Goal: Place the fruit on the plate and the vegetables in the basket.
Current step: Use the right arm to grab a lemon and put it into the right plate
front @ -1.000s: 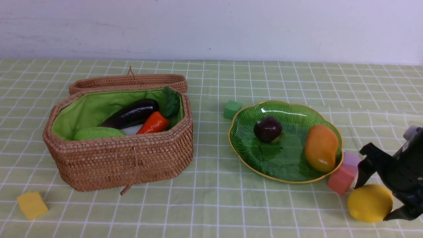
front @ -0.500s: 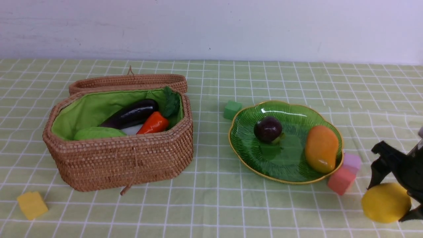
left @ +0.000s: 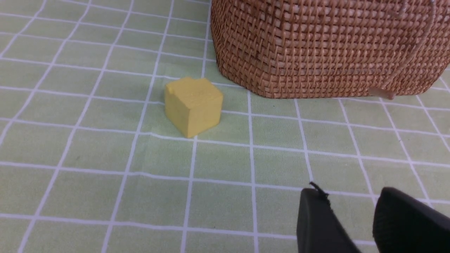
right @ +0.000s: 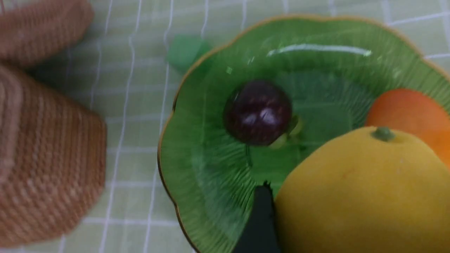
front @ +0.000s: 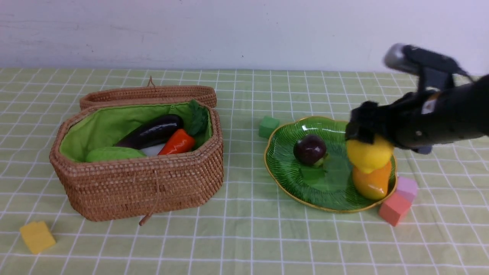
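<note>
We have the right claw [front: 368, 147] above the right side of the plate [front: 290, 175], jaws spread wide and clamped on the lemon [front: 368, 154]. The lemon hangs clear of the dish, right over the mango [front: 372, 183]; from the front we can't tell if the two touch. Right wrist view shows one black finger [right: 260, 218] pressed against the lemon's side, green stem nub facing the camera.

On the plate: mango by the right rim, dark purple ball [front: 309, 149] near the middle, the two well apart.

The basket [front: 153, 183] sits on the left half of the table [front: 244, 236], lid flipped open behind it. Inside, against the green lining: eggplant [front: 153, 131], carrot [front: 176, 143] with its leaves toward the back right corner, light green gourd [front: 112, 154] at the front left, and a sliver of white radish [front: 152, 150] between gourd and carrot.

Foam cubes on the cloth: green cube [front: 268, 126] just beside the plate's back left rim, red cube [front: 394, 208] and pink cube [front: 407, 188] at its front right rim, yellow cube [front: 37, 236] near the table's front left corner.

The left claw [left: 351, 196] shows only in its own wrist view: low over bare cloth, jaws partly open, nothing between them, yellow cube and basket wall ahead of it
</note>
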Robot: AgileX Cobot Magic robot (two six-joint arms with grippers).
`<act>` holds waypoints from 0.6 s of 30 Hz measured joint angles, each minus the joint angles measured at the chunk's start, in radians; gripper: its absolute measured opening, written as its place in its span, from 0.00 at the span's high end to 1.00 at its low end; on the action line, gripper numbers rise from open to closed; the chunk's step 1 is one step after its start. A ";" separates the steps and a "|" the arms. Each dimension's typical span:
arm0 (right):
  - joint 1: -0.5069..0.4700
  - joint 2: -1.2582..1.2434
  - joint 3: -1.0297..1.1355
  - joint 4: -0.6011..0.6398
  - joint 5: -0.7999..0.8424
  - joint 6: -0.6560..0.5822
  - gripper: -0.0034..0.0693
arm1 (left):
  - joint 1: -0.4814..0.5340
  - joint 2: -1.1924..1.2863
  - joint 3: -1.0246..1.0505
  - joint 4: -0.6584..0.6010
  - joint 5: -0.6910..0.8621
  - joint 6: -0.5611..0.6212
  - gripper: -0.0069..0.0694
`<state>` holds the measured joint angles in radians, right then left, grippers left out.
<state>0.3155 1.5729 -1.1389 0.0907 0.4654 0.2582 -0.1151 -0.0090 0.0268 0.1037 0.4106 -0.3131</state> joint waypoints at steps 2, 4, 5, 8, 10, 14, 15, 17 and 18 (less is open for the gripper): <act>0.017 0.075 -0.061 0.001 0.054 -0.044 0.16 | 0.000 0.000 0.000 0.000 0.000 0.000 0.60; 0.021 0.153 -0.115 0.001 0.095 -0.055 0.16 | 0.000 0.000 0.000 0.000 0.000 0.000 0.60; 0.021 0.182 -0.138 0.000 0.104 -0.057 0.16 | 0.000 0.000 0.000 0.000 0.000 0.000 0.60; 0.021 0.236 -0.181 -0.004 0.106 -0.058 0.16 | 0.000 0.000 0.000 0.000 0.000 0.000 0.60; 0.021 0.250 -0.189 -0.004 0.106 -0.059 0.16 | 0.000 0.000 0.000 0.000 0.000 0.000 0.60; 0.021 0.252 -0.193 -0.021 0.108 -0.051 0.11 | 0.000 0.000 0.000 0.000 0.000 0.000 0.60; 0.021 0.252 -0.195 -0.033 0.113 -0.046 0.08 | 0.000 0.000 0.000 0.000 0.000 0.000 0.60; 0.021 0.252 -0.196 -0.043 0.123 -0.032 0.04 | 0.000 0.000 0.000 0.000 0.000 0.000 0.60; 0.021 0.252 -0.196 -0.047 0.129 -0.027 0.03 | 0.000 0.000 0.000 0.000 0.000 0.000 0.60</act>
<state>0.3366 1.8245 -1.3344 0.0441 0.5944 0.2307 -0.1151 -0.0090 0.0268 0.1037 0.4106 -0.3131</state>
